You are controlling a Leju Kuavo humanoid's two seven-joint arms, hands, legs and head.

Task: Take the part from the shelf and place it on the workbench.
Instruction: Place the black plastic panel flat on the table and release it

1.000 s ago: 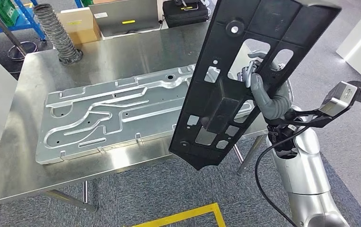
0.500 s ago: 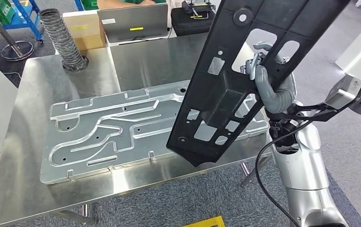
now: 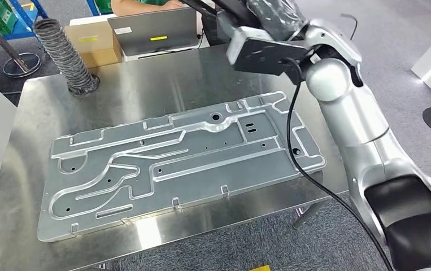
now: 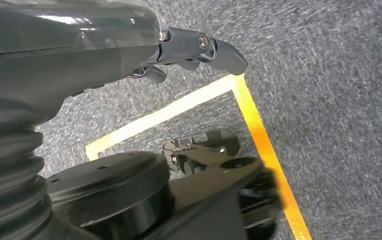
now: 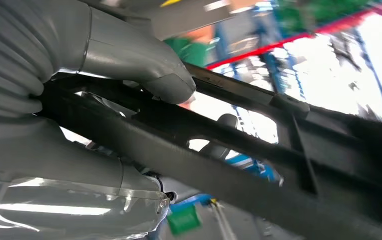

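**Part swinging up and beyond the bench's far edge**

The right arm (image 3: 343, 107) is now reaching up over the far right corner of the bench (image 3: 145, 84), where a moment ago it was standing low beside the near right corner with the black part hanging across the front of the head view. That part is no longer covering the aluminium plate (image 3: 173, 152); the plate is lying flat and fully exposed on the bench, unmoved relative to it.

In the right wrist view, the right hand (image 5: 128, 75) is gripping the part (image 5: 259, 165): the thumb is pressing on one face of a black rib and a darker finger is curling round behind it through an opening. The part is being held in the air, not resting on the bench, and its black body is running away from the hand against a blurred background of racks. In the head view the back of the hand is showing past the wrist camera bracket (image 3: 264, 53), beyond the bench's far edge.

The left hand (image 4: 199, 47) is hanging down over the carpet beside a yellow floor line (image 4: 259, 130), fingers loosely extended and holding nothing.

For the task, this looks like a reorientation swing rather than the placement: the part is still in the grasp and higher than before. Free bench surface beside the plate is narrow, so the part will probably be laid over the plate or along the far strip.
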